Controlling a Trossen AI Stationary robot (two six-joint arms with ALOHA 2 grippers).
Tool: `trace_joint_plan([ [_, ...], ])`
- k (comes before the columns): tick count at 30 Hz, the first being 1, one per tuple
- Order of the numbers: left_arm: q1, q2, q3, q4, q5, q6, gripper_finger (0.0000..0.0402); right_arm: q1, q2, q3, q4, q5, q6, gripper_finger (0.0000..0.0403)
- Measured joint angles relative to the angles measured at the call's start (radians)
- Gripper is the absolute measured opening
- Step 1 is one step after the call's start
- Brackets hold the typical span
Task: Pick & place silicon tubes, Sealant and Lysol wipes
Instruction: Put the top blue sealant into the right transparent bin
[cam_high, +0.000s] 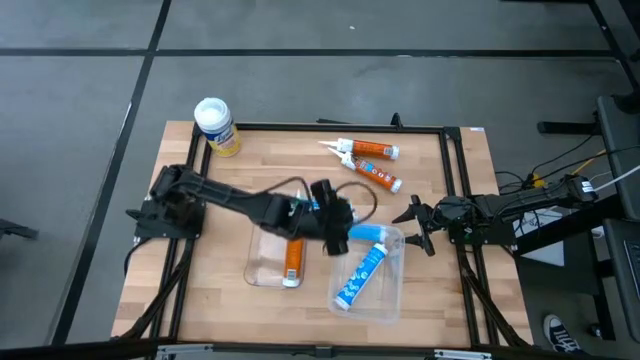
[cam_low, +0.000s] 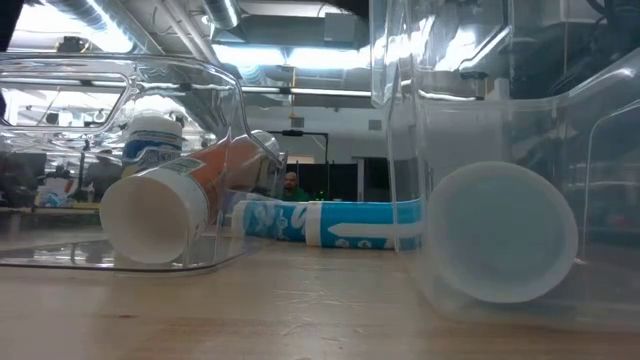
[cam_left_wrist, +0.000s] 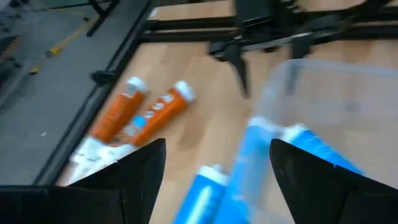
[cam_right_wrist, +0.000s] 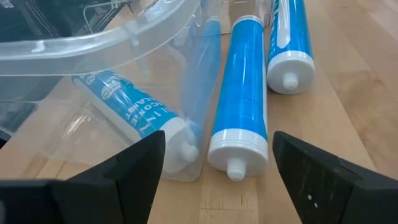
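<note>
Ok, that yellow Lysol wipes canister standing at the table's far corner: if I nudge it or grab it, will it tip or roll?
The Lysol wipes stand upright, taller than wide, so a high push would probably tip them. Once down, the round body would likely roll, as the tubes could. The smooth wall may be slippery; grip below the white lid.
</note>
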Motion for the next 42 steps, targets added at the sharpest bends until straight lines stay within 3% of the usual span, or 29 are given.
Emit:
trace_joint_plan([
  [5, 0.071, -0.005, 0.000, -0.061, 0.009, 0.036, 0.0283, 0.000, 0.000, 0.000, 0.000, 0.000, 0.000, 0.0298],
  [12, 0.150, -0.013, 0.000, -0.141, 0.188, 0.031, 0.0283, 0.000, 0.000, 0.000, 0.000, 0.000, 0.000, 0.0298],
  [20, 0.232, -0.013, 0.000, -0.208, 0.216, 0.083, 0.0283, 0.000, 0.000, 0.000, 0.000, 0.000, 0.000, 0.0298],
  [27, 0.276, -0.013, -0.007, -0.224, 0.320, 0.194, 0.0283, 0.000, 0.000, 0.000, 0.000, 0.000, 0.000, 0.0298],
  [42, 0.340, -0.011, -0.182, -0.147, 0.458, 0.293, 0.0283, 0.000, 0.000, 0.000, 0.000, 0.000, 0.000, 0.0298],
])
